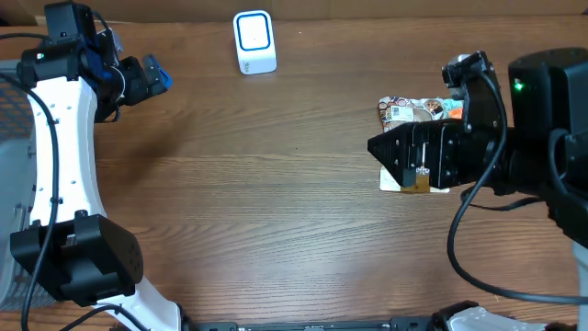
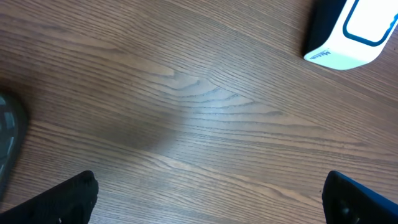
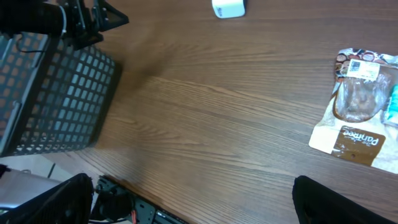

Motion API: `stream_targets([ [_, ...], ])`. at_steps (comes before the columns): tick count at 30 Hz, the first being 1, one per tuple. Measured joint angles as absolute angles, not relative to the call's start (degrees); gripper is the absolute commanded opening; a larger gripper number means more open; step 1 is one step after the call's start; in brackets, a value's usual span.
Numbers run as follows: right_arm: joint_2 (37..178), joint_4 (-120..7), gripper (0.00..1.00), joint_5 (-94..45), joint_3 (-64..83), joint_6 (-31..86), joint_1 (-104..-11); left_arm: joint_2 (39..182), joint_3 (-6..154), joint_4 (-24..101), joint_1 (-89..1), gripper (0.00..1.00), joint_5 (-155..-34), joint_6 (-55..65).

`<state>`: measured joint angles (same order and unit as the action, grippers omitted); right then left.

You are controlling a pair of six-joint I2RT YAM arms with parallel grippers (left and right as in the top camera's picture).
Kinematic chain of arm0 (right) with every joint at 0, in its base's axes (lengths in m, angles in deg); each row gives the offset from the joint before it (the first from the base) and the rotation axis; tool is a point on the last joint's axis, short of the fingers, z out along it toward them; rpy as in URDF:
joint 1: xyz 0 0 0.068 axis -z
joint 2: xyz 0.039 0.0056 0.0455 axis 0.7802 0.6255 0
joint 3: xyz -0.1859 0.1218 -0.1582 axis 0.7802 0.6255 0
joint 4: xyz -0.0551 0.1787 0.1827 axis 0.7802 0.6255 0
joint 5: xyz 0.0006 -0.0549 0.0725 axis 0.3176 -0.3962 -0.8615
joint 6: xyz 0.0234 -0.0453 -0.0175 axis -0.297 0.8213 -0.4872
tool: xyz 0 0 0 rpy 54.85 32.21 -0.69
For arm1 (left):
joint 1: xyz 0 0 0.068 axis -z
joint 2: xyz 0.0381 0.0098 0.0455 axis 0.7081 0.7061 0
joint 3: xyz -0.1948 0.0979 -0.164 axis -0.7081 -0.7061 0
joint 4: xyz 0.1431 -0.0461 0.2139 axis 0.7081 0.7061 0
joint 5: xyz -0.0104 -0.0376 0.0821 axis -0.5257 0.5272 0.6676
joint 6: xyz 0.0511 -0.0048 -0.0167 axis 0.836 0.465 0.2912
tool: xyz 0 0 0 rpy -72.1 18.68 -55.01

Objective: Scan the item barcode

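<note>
right gripper (image 3: 193, 208) released, 2 fingers spread, nothing between; 1 snack packet (image 3: 357, 106) lies flat on table (image 3: 217, 124) at its 2 o'clock, not gripped. left gripper (image 2: 211, 208) also spread wide, empty, 1 white scanner (image 2: 348, 31) at its 1 o'clock. Overhead: packet at table's 3 o'clock, scanner at 12 o'clock, well apart. 1 mesh basket (image 3: 56, 99) at 9 o'clock

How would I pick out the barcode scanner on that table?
Start with the brown wooden table. Near the middle of its far edge stands the scanner. It is a small white box with a rounded blue outline on its face, unlike the colourful snack packet lying to the right.
</note>
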<state>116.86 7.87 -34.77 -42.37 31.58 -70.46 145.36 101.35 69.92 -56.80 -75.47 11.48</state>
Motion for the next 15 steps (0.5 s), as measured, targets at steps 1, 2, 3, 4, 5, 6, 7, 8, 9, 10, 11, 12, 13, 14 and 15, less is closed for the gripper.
stream_targets([
  [1, 116.6, 7.9, 1.0, -34.7, -42.4, 31.6, -70.4, 145.4, 101.4, 69.9, -56.8, 0.99, -75.5, 11.5],
  [2, 116.1, 7.9, 1.0, -34.0, -42.4, 31.5, -70.5, 145.4, 101.4, 69.9, -56.8, 1.0, -75.5, 11.5],
  [3, 115.8, 7.9, 1.0, -33.5, -42.4, 31.5, -70.5, 145.4, 101.4, 69.9, -56.8, 1.0, -75.5, 11.5],
  [4, 115.5, 7.9, 1.0, -32.5, -42.4, 31.4, -70.4, 145.4, 101.4, 69.9, -56.8, 1.0, -75.5, 11.5],
  [5, 115.2, 7.9, 1.0, -31.2, -42.4, 31.4, -70.5, 145.4, 101.4, 69.9, -56.8, 1.0, -75.5, 11.5],
  [6, 115.1, 7.7, 1.0, -29.9, -42.3, 31.4, -70.5, 145.4, 101.4, 69.9, -56.8, 1.0, -75.5, 11.5],
  [7, 114.9, 6.9, 1.0, -28.0, -42.0, 31.4, -70.5, 145.4, 101.4, 69.9, -56.8, 1.0, -75.5, 11.5],
  [8, 114.6, 5.5, 1.0, -26.3, -41.2, 31.4, -70.4, 145.4, 101.4, 69.9, -56.8, 1.0, -75.5, 11.5],
  [9, 114.2, 3.8, 1.0, -24.4, -40.1, 31.7, -70.4, 145.4, 101.4, 69.9, -56.8, 1.0, -75.5, 11.5],
  [10, 113.8, 1.7, 1.0, -23.1, -38.8, 32.4, -70.2, 145.4, 101.4, 69.9, -56.8, 0.99, -75.5, 11.5],
  [11, 112.7, -2.5, 1.0, -21.9, -35.9, 33.9, -69.6, 145.4, 101.4, 69.9, -56.8, 1.0, -75.5, 11.5],
  [12, 111.6, -5.5, 1.0, -21.8, -33.3, 35.1, -68.7, 145.4, 101.4, 69.9, -56.8, 1.0, -75.4, 11.5],
  [13, 110.4, -8.4, 1.0, -21.8, -30.5, 36.2, -67.8, 145.4, 101.4, 69.9, -56.8, 1.0, -75.5, 11.5],
  [14, 108.7, -11.6, 1.0, -21.9, -27.0, 37.1, -66.7, 145.4, 101.4, 69.9, -56.8, 1.0, -75.5, 11.5],
  [15, 106.5, -14.9, 1.0, -21.9, -23.1, 37.9, -65.3, 145.4, 101.4, 70.0, -56.8, 0.99, -75.5, 11.5],
])
